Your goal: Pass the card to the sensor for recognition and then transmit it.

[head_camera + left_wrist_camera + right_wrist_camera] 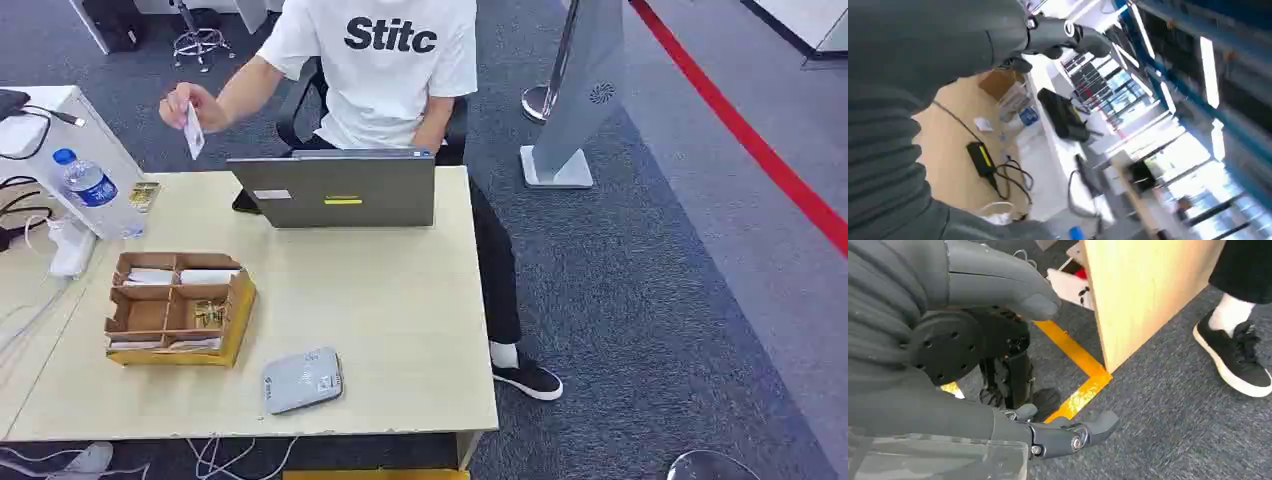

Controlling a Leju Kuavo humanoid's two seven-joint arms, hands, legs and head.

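the white card (194, 131) is being held upright in a person's hand (190, 105) past the table's far left corner, well apart from the grey sensor (303, 380) lying near the front edge of the wooden table (400, 300). the cardboard organizer (178, 308) is sitting just left of the sensor, a laptop (340, 188) farther back. the right hand (998, 360) is hanging low beside the table leg, fingers spread and gripping nothing. the left hand (1058, 40) is looking loosely extended, apparently empty, though blurred.

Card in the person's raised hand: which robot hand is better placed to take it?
Left, probably: the card is on the robot's left side, above the table. The right hand hangs beside the table corner.
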